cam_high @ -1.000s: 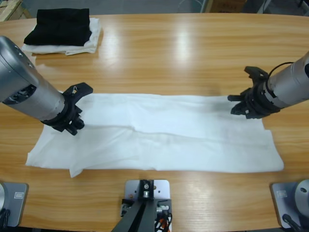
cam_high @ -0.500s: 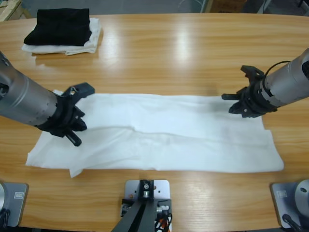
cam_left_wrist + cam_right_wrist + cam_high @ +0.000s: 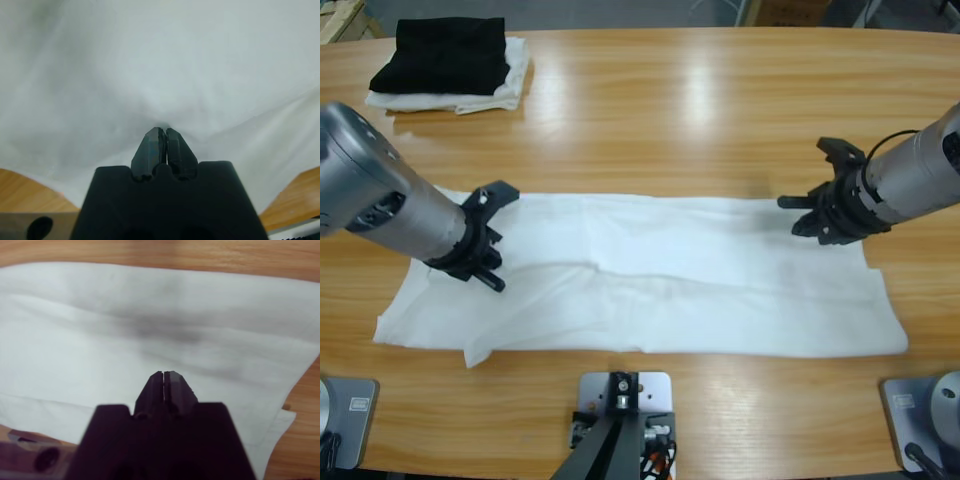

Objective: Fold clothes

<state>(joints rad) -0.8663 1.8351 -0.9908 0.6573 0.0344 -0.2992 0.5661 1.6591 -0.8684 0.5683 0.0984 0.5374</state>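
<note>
1. Surface (image 3: 720, 100): long wooden top; a folded black garment (image 3: 445, 52) sits at its far left corner.
2. T-shirt (image 3: 650, 275): white, thin, already folded into a long flat band across the middle of the table, faint creases.
3. Left gripper (image 3: 492, 235), right gripper (image 3: 812, 212): jaws closed, over the band's two ends; whether cloth is pinched, cannot tell.
4. Risk: uneven lift could skew the fold.

Bare worktop (image 3: 700, 110) lies open across the far middle and along the near edge. The flat T-shirt (image 3: 650, 275) fills the centre between the left pincer (image 3: 492, 240) and right pincer (image 3: 815, 213). A stack of folded clothes (image 3: 450, 62) blocks the far left corner.
</note>
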